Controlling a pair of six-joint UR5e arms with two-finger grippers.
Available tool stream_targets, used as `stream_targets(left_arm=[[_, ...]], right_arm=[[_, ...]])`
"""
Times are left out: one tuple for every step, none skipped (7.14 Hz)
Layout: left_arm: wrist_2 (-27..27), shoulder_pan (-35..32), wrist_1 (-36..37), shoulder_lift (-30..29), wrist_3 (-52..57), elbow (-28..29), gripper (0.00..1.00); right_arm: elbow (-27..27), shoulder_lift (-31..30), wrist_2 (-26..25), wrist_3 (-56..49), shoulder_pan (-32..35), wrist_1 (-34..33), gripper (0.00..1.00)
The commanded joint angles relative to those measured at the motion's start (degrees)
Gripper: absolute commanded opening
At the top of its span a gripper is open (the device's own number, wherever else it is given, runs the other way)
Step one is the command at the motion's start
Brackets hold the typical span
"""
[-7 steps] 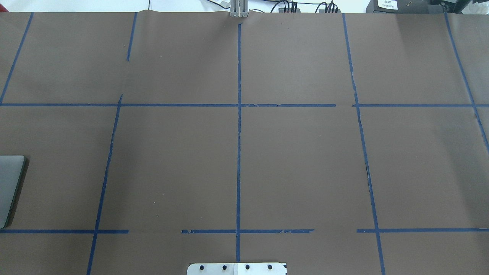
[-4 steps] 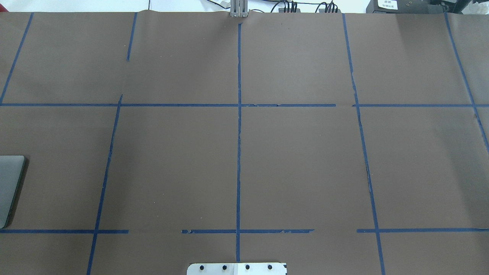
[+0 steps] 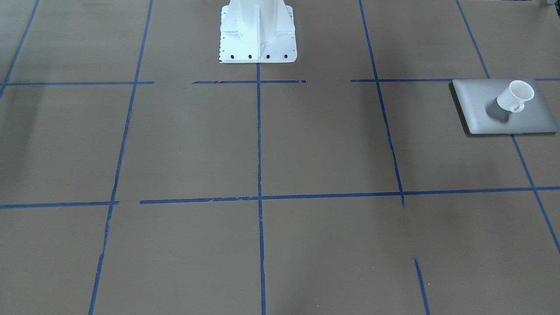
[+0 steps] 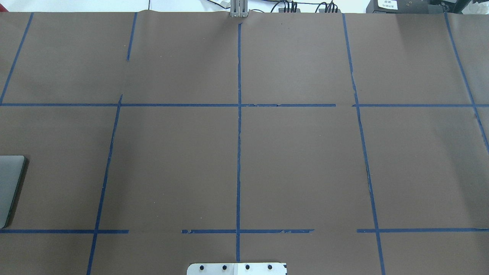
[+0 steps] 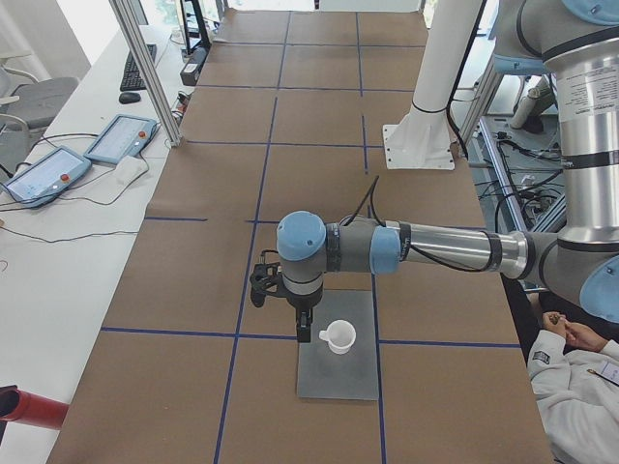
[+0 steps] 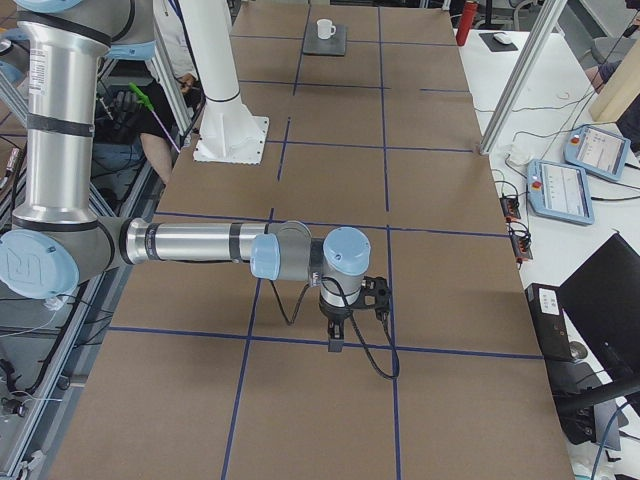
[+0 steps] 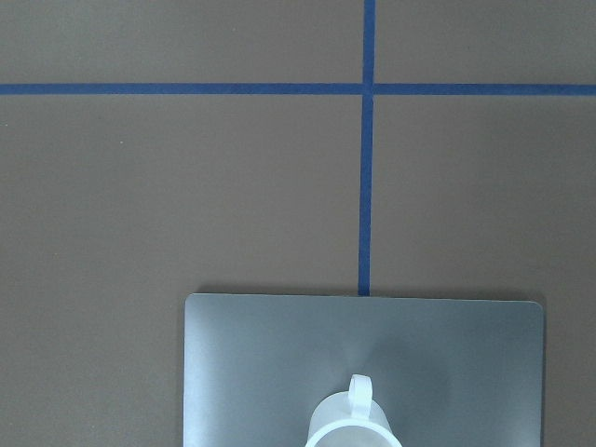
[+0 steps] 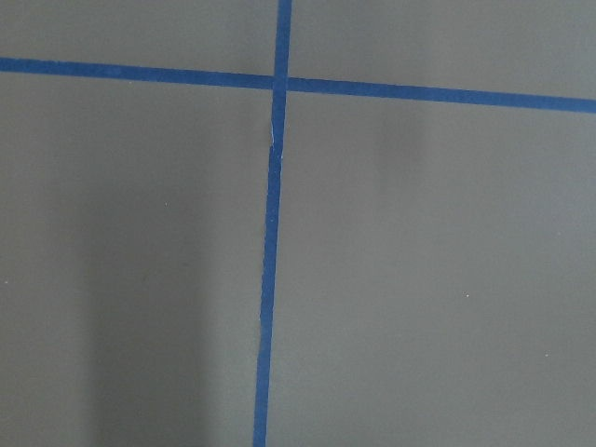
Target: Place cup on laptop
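Note:
The white cup (image 3: 516,96) stands upright on the silver-grey laptop (image 3: 477,107) at the robot's left end of the table. The cup (image 5: 338,336) and laptop (image 5: 338,372) also show in the exterior left view, and in the left wrist view the cup (image 7: 354,424) sits on the laptop (image 7: 270,372), handle towards the tape cross. Only the laptop's edge (image 4: 9,187) shows overhead. My left gripper (image 5: 306,331) hangs just beside the cup, apart from it; I cannot tell whether it is open. My right gripper (image 6: 335,342) hangs over bare table far from both; I cannot tell its state.
The white robot pedestal (image 3: 257,30) stands at the table's middle edge. Blue tape lines (image 4: 238,152) grid the brown table. Teach pendants (image 5: 121,140) lie on a side table. A seated person (image 5: 580,377) is near the left arm's base.

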Motion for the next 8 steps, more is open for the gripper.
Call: stream_targets(left_arm=[[-0.1, 0.0, 0.1, 0.1, 0.0, -0.2, 1.0], [-0.1, 0.0, 0.0, 0.0, 0.0, 0.0, 1.0], [-0.1, 0.0, 0.0, 0.0, 0.1, 0.1, 1.0], [-0.3, 0.0, 0.1, 0.0, 0.0, 0.1, 1.0], [-2.4, 0.0, 0.1, 0.1, 0.0, 0.2, 1.0], [-3.7, 0.0, 0.1, 0.2, 0.0, 0.2, 1.0], [-3.7, 0.0, 0.2, 0.2, 0.0, 0.2, 1.0], [-3.7, 0.0, 0.2, 0.2, 0.0, 0.1, 1.0]], right_arm=[[0.0, 0.0, -0.1, 0.0, 0.0, 0.0, 1.0], [0.0, 0.0, 0.0, 0.0, 0.0, 0.0, 1.0], [0.0, 0.0, 0.0, 0.0, 0.0, 0.0, 1.0], [0.0, 0.0, 0.0, 0.0, 0.0, 0.0, 1.0], [0.0, 0.0, 0.0, 0.0, 0.0, 0.0, 1.0], [0.0, 0.0, 0.0, 0.0, 0.0, 0.0, 1.0], [0.0, 0.0, 0.0, 0.0, 0.0, 0.0, 1.0], [0.0, 0.0, 0.0, 0.0, 0.0, 0.0, 1.0]])
